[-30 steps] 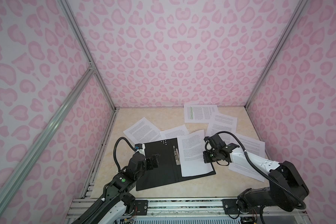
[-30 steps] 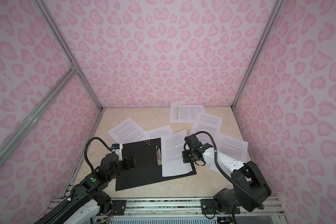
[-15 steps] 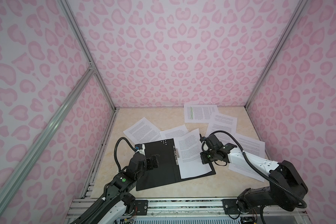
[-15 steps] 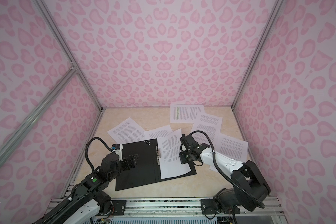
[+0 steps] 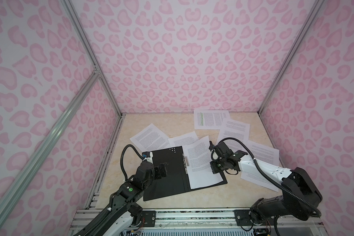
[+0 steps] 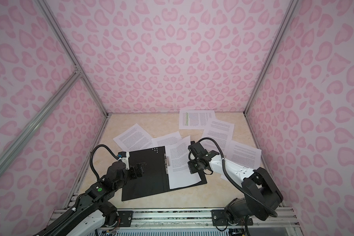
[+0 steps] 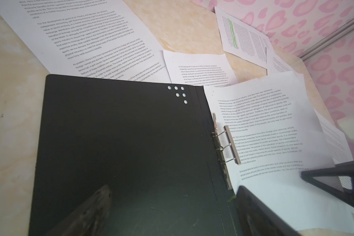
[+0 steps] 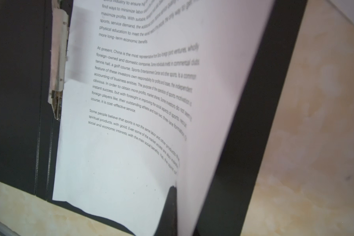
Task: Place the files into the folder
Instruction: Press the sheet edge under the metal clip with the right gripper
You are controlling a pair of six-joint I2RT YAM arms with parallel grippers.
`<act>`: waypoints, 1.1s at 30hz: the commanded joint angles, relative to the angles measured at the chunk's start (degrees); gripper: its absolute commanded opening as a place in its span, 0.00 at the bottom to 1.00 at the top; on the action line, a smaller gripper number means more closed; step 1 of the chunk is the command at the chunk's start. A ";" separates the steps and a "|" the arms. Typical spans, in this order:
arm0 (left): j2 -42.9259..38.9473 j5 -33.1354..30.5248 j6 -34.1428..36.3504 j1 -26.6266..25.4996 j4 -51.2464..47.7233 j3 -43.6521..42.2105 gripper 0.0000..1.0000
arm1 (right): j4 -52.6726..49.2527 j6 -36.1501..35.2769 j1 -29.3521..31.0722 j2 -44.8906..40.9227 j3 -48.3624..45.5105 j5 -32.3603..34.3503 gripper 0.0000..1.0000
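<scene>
The folder [image 5: 168, 181] lies open on the bench [image 5: 172, 124]. The right tool [image 5: 213, 168], pinched tight, grips a sheet [image 5: 200, 161] over the folder's right leaf, beside its clip [image 5: 185, 163]. The left tool [image 5: 162, 170] gapes empty above the left leaf. Other files [image 5: 149, 137] lie beyond the folder.

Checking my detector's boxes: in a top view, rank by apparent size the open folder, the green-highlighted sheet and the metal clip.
Largest: the folder.
Next: the green-highlighted sheet, though farther from the camera.
Smallest: the metal clip.
</scene>
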 commanded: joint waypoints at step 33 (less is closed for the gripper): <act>0.58 -0.63 0.37 0.04 0.95 0.07 0.97 | -2.80 -2.16 0.12 7.17 5.19 7.52 0.57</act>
